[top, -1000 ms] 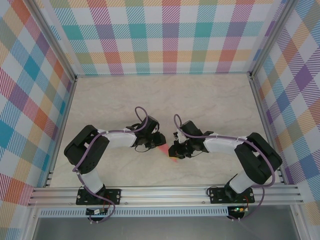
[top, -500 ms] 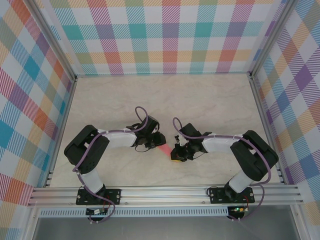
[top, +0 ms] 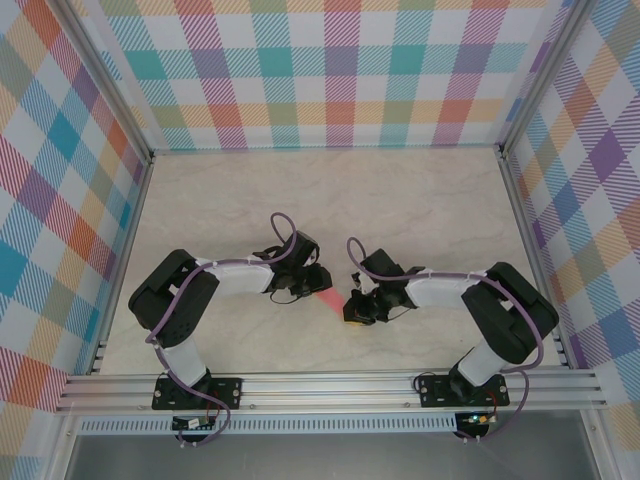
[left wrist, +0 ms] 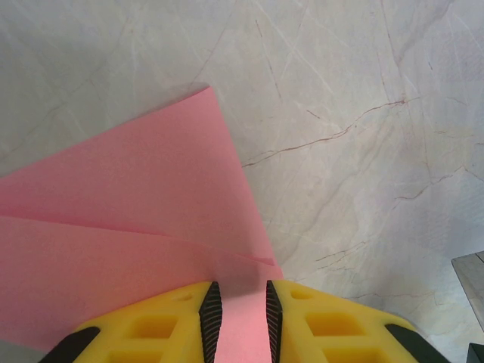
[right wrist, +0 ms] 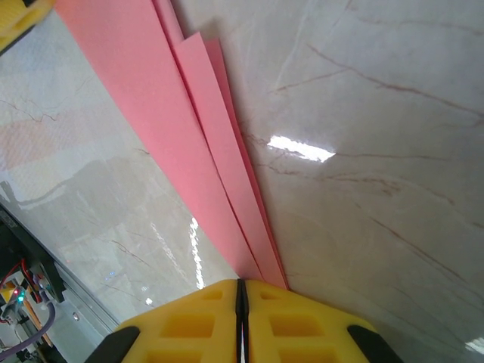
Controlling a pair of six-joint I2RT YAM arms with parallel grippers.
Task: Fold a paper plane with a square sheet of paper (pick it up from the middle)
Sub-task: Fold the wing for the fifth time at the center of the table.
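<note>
1. The pink paper (top: 331,299) lies folded on the bench (top: 420,200). It sits about midway between the left and right edges, nearer the near edge than the far one, and it bridges the gap between the two tools.
2. From above it is a small pink sliver. Its long axis runs diagonally, with the right end slanting toward the near edge. No crease can be made out at that size.
3. The left wrist view gives the folds. One flap lies over a lower layer, its corner pointing away from the tool. A crease line runs off to the left, and pale veined bench lies beyond.
4. The right wrist view gives the layering. The paper is a long strip with several edges stacked side by side. It is broad at the far end and tapers to a narrow end at the near one, with a bright glare patch on the bench beside it.
5. The left tool (left wrist: 239,321) has its yellow fingers (left wrist: 162,327) slightly spread. A narrow gap stands between the black pads, and the paper shows through it. Whether the tips press the sheet down I cannot tell.
6. The right tool (right wrist: 240,310) has its fingers pressed together with no gap, over the paper's narrow end.
7. In the right wrist view, a yellow finger of the left tool sits at the paper's broad far end, in the top left corner.
8. Both arms (top: 240,272) bend inward from their bases at the near edge. Plaid walls (top: 340,70) stand along the other three edges.
</note>
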